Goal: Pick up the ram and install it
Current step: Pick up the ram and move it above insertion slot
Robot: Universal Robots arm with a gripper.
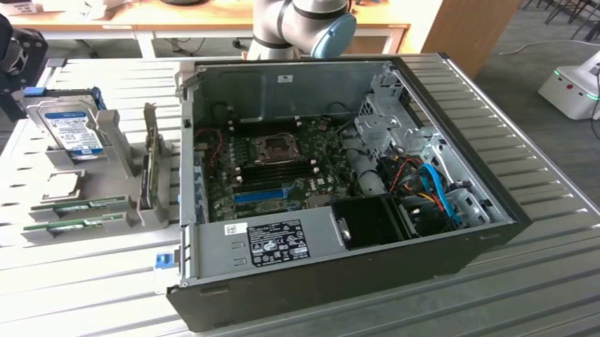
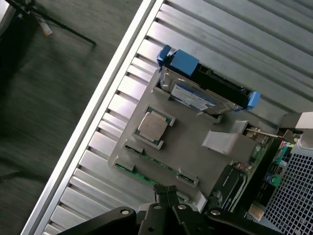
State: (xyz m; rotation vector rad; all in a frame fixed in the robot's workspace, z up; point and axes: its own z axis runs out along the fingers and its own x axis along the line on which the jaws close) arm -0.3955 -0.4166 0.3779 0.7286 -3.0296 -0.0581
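Observation:
Two thin green ram sticks [image 1: 83, 206] [image 1: 73, 225] lie side by side in the grey holder [image 1: 112, 158], at the exterior view's left of the open computer case [image 1: 375, 239]. In the wrist view one ram stick [image 2: 141, 175] lies along the holder's edge, with the other [image 2: 160, 162] just beyond it. My gripper [image 2: 167, 192] hovers above the holder close to these sticks, its black fingers shut together with nothing between them. The arm's black wrist end [image 1: 17, 56] shows at the exterior view's far left, above the holder. The motherboard's dark memory slots [image 1: 281, 170] lie inside the case.
The holder also carries a silver hard drive with a blue label [image 1: 73, 130] [image 2: 195, 95], a square processor chip [image 2: 154, 126] and an upright card [image 1: 150, 165]. The case walls rise around the motherboard. Cables and a drive cage [image 1: 422, 189] crowd its right side. The ribbed metal table [image 1: 525, 281] ends near the holder.

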